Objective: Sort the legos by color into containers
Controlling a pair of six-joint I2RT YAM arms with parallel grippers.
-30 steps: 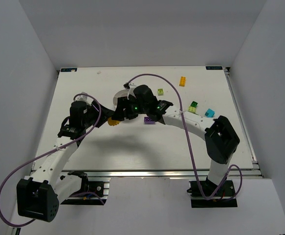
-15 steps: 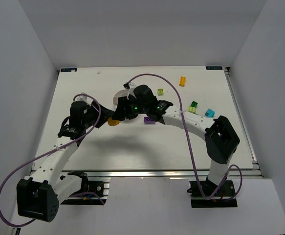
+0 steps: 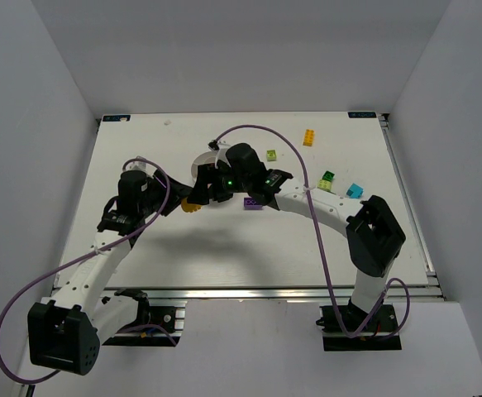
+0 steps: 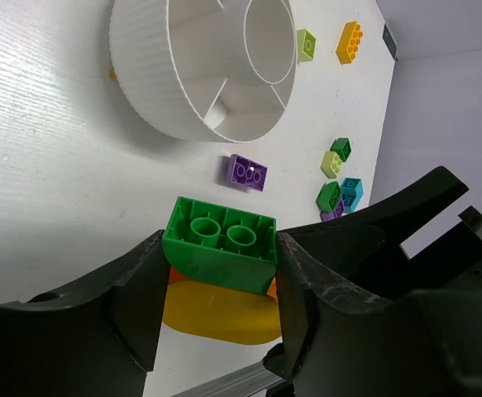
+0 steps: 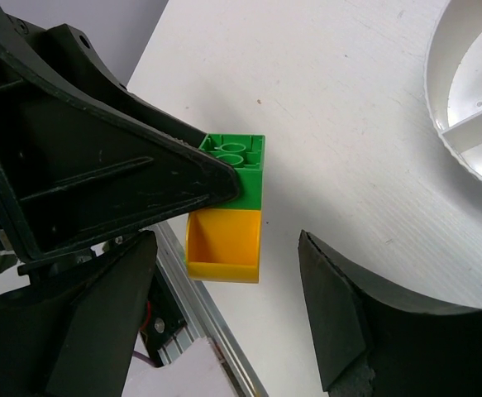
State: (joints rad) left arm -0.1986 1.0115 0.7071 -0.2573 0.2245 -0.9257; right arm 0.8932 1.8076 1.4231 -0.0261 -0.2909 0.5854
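My left gripper (image 4: 220,256) is shut on a dark green brick (image 4: 221,242) with an orange piece and a yellow piece (image 4: 216,312) stuck under it. The stack is held above the table, near the round white dish (image 4: 145,74). In the top view the left gripper (image 3: 187,201) and yellow piece (image 3: 193,206) sit just left of the right gripper (image 3: 207,188). My right gripper (image 5: 224,248) is open, with its jaws standing either side of the yellow piece (image 5: 222,244) and apart from it. The green brick (image 5: 236,161) sits on top of the yellow piece.
A purple brick (image 3: 253,204) lies near the dish (image 3: 199,163). A lime brick (image 3: 271,155) and an orange brick (image 3: 308,137) lie farther back. Green and lime bricks (image 3: 327,179) and a cyan brick (image 3: 355,191) lie at the right. The dish rim shows in the right wrist view (image 5: 464,91).
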